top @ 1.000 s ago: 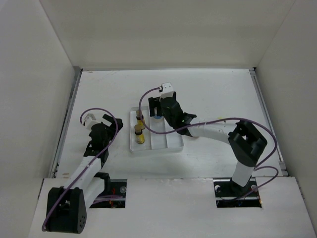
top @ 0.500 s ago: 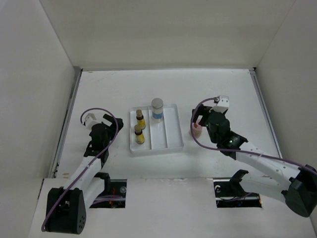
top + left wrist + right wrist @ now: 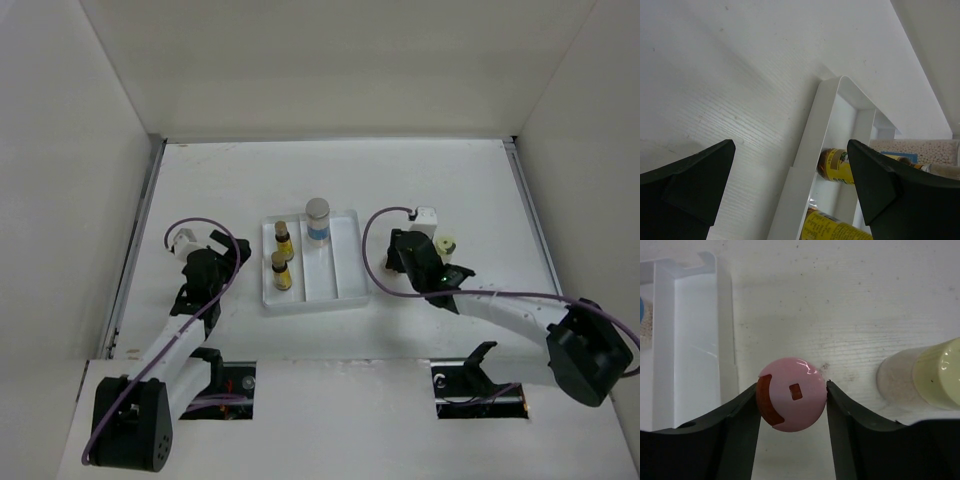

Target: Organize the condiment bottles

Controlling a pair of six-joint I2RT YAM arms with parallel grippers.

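Note:
My right gripper [image 3: 791,440] is shut on the pink-capped bottle [image 3: 791,401], which stands on the table just right of the white tray [image 3: 695,340]. In the top view the gripper [image 3: 402,255] hides this bottle. The yellow-capped beige bottle [image 3: 935,374] stands to its right and also shows in the top view [image 3: 445,243]. Two amber bottles [image 3: 282,235] [image 3: 281,271] stand in the tray's left compartment, and the grey-lidded jar [image 3: 317,218] stands at the far end of the middle one. My left gripper [image 3: 213,248] is open and empty, left of the tray.
The tray [image 3: 350,280] lies mid-table, its right compartment and near part bare. In the left wrist view its rim [image 3: 810,145] lies between my fingers, with the amber bottles [image 3: 837,167] beyond. White walls enclose the table.
My right arm left the grey-lidded jar standing in the tray, swung right and came down around the pink-capped bottle. The left arm has not moved.

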